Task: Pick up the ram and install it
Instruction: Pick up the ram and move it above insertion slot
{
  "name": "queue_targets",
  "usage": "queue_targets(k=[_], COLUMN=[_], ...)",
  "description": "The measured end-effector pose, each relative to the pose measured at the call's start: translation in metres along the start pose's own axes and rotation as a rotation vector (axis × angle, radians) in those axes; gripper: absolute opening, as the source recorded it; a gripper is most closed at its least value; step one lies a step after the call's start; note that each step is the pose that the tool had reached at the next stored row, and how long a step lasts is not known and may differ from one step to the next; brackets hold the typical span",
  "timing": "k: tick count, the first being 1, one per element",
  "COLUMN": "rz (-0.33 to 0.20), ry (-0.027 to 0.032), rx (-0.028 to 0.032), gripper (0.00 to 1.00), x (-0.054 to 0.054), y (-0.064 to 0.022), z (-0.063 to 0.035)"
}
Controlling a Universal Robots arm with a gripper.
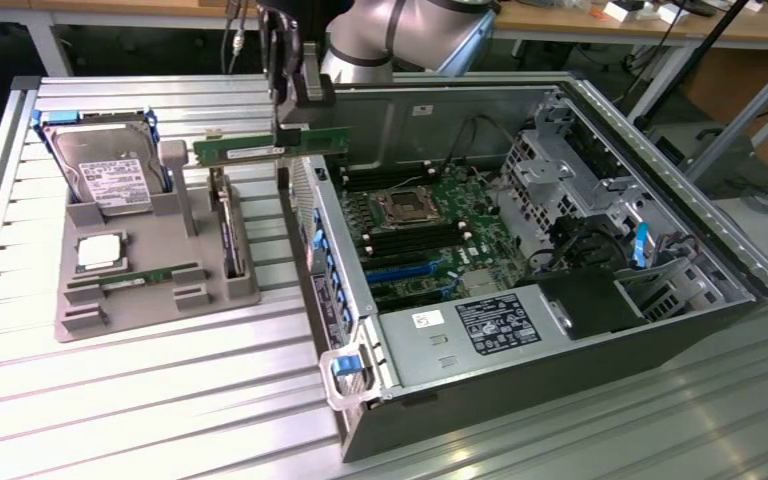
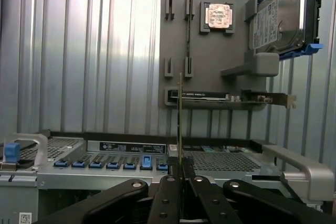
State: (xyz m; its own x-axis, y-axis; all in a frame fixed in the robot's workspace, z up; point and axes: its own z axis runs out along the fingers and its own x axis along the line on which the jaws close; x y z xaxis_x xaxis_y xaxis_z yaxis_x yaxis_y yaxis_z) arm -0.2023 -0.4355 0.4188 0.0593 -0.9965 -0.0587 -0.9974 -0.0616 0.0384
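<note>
ram (image 1: 237, 151) over case (image 1: 411, 115) edge, tray (image 1: 157, 245) beside case

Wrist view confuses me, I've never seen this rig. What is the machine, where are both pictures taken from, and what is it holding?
It is one robot arm with a gripper. The exterior view looks down on the metal table from off the arm; the wrist view looks past the gripper's fingers. The gripper is shut on the ram, a thin green stick, held up near the edge of the open computer case. Beside the case, a grey tray carries a hard drive, a silver processor chip and another green stick.
</note>
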Motion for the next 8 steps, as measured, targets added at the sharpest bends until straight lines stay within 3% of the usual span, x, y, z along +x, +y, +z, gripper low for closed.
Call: queue_targets(k=[8], rz=[0.0], ry=[0.0], rx=[0.0001], gripper=[0.12], x=[0.001], y=[-0.0141], z=[-0.0006])
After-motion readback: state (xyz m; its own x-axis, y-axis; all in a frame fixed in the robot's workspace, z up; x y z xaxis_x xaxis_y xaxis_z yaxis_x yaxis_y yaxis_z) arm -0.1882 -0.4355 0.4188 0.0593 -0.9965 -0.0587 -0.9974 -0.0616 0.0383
